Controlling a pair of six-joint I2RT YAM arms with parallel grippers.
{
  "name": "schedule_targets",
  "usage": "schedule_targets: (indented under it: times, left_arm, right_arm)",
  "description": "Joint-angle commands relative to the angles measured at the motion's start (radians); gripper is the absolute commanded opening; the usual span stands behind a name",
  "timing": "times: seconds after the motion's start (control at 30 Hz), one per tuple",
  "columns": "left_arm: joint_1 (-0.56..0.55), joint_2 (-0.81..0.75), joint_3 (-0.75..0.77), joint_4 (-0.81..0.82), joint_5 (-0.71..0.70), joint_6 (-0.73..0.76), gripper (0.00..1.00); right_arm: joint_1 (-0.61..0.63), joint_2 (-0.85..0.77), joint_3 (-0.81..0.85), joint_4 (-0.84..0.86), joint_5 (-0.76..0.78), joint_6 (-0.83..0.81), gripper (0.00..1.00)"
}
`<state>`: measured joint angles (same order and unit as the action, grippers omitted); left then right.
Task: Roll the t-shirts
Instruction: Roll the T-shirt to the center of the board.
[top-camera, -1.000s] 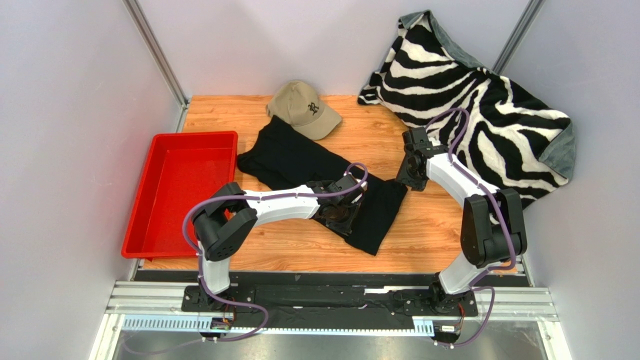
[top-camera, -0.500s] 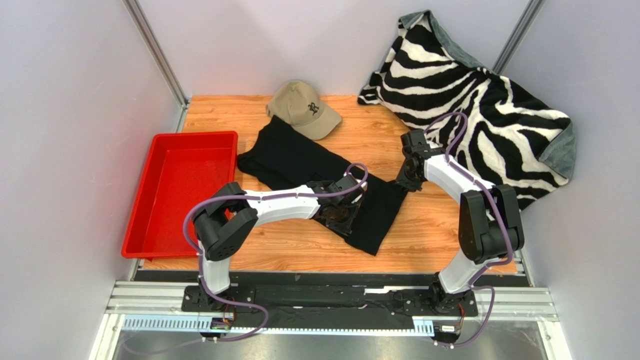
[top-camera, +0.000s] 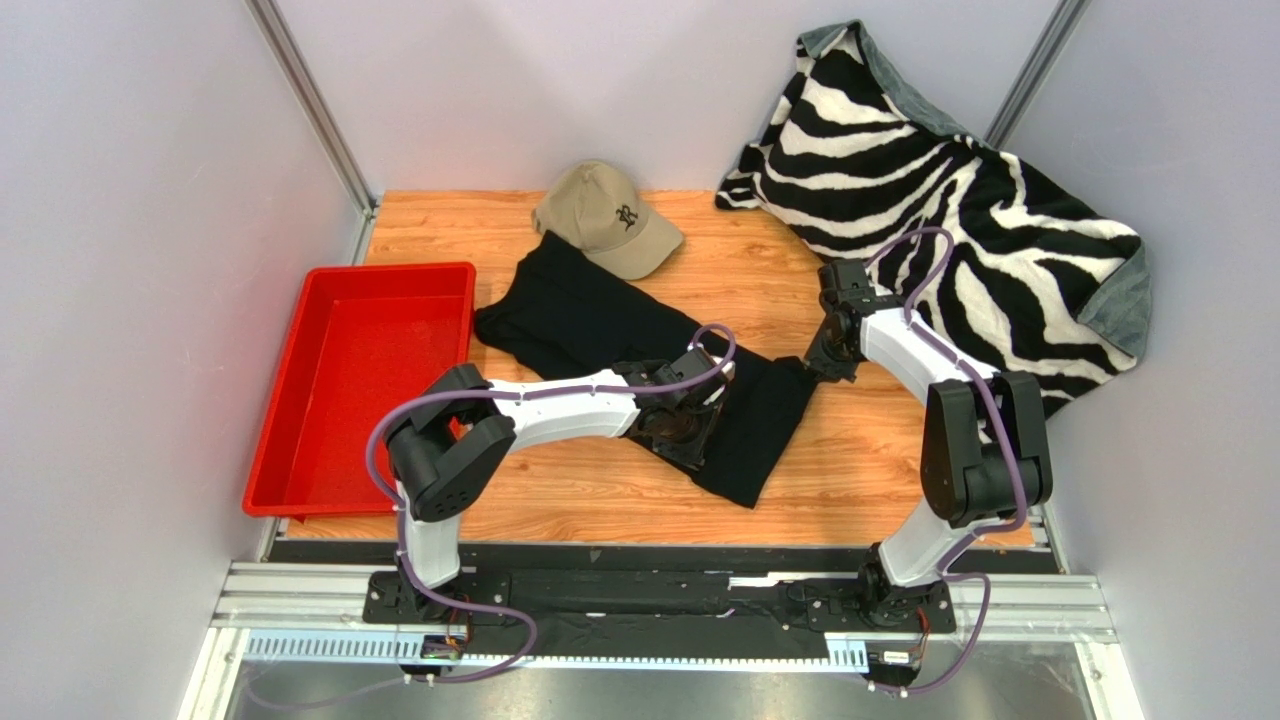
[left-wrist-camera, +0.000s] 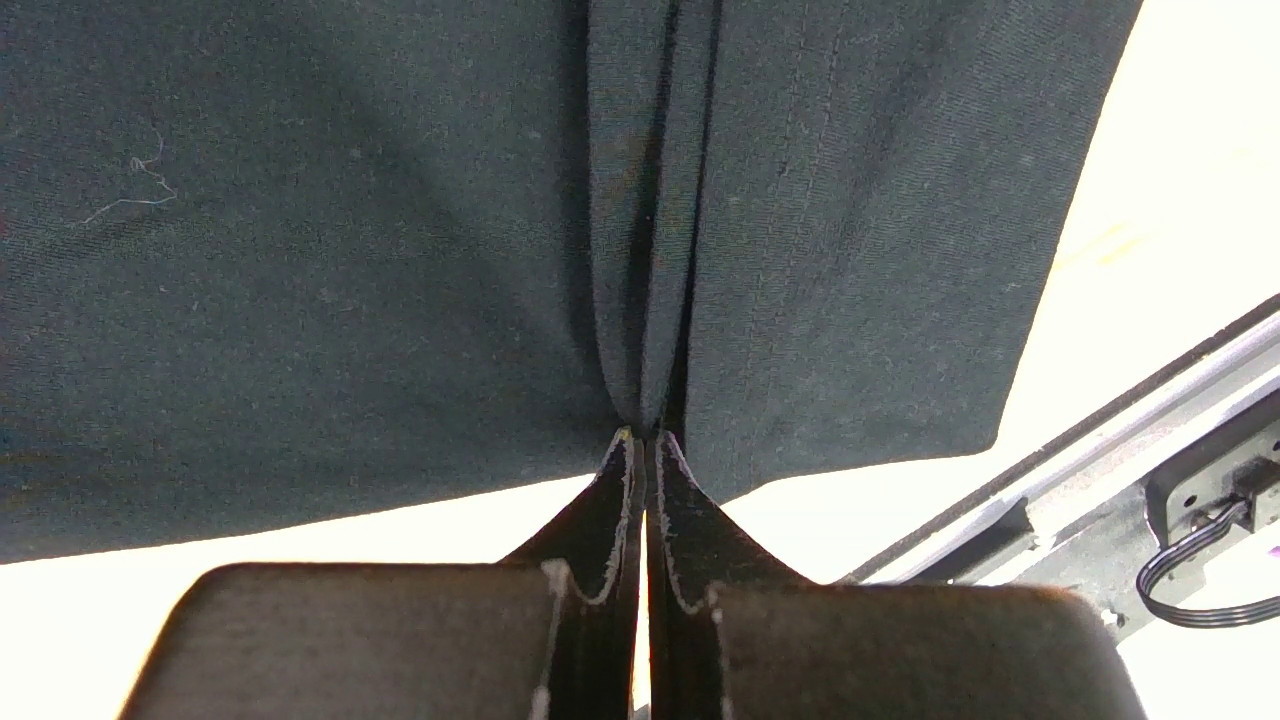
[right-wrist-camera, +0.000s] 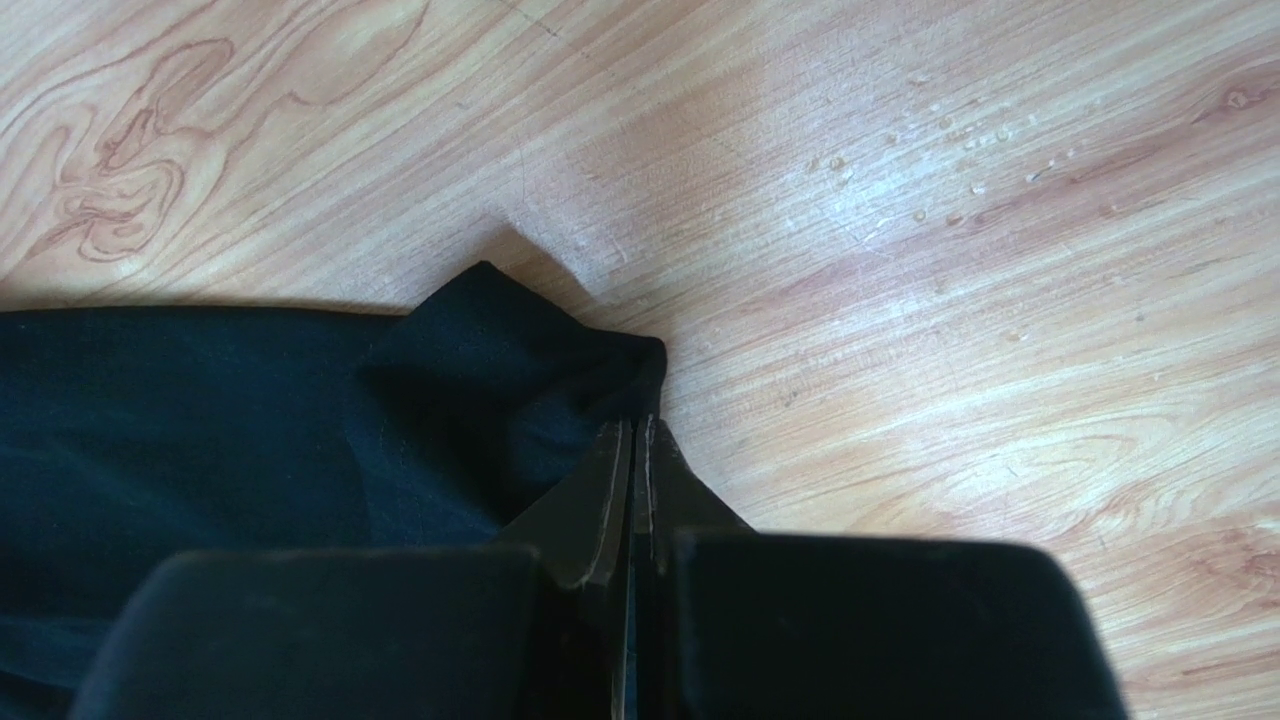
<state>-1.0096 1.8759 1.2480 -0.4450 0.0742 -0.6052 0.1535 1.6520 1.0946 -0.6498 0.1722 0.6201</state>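
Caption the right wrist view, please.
Right gripper pinching a corner of the black t-shirt on the wooden table.

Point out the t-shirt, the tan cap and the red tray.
t-shirt (top-camera: 579, 308): top view, far half of the cloth.
tan cap (top-camera: 598, 198): top view, its crown.
red tray (top-camera: 388, 273): top view, far rim.

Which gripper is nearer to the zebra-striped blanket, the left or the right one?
Right. The right gripper, shut on a corner of the black t-shirt, is just left of the zebra-striped blanket; the left gripper pinches the shirt farther left.
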Motion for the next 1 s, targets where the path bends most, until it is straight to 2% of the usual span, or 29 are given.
schedule_targets:
  times: [0.0, 0.23, 0.47, 0.73, 0.77, 0.8, 0.9, 0.97]
  left_arm:
    - [0.003, -0.006, -0.007, -0.008, 0.009, -0.005, 0.00]
    - [0.003, -0.021, -0.022, -0.012, -0.002, -0.002, 0.00]
    - [0.006, -0.031, -0.041, -0.008, -0.002, 0.002, 0.00]
    - [0.006, -0.072, -0.041, 0.031, 0.036, 0.044, 0.00]
    - [0.006, -0.081, -0.038, 0.029, 0.038, 0.054, 0.03]
    - [0.003, -0.095, -0.036, 0.023, 0.027, 0.064, 0.22]
    - [-0.013, -0.161, -0.027, -0.009, -0.028, 0.099, 0.40]
    - [-0.035, -0.204, -0.015, -0.046, -0.066, 0.120, 0.44]
  right_arm:
    - [-0.022, -0.029, 0.001, 0.032, 0.035, -0.014, 0.00]
    - [-0.029, 0.025, 0.099, -0.030, 0.134, -0.040, 0.00]
    - [-0.031, 0.000, 0.143, -0.066, 0.180, -0.045, 0.00]
    - [-0.002, 0.002, 0.096, -0.042, 0.138, -0.039, 0.00]
    - [0.007, 0.006, 0.090, -0.036, 0.132, -0.034, 0.00]
    - [0.011, 0.011, 0.084, -0.031, 0.122, -0.030, 0.00]
    - [0.011, 0.022, 0.077, -0.017, 0.090, -0.023, 0.00]
    - [0.011, 0.026, 0.085, -0.011, 0.070, -0.022, 0.00]
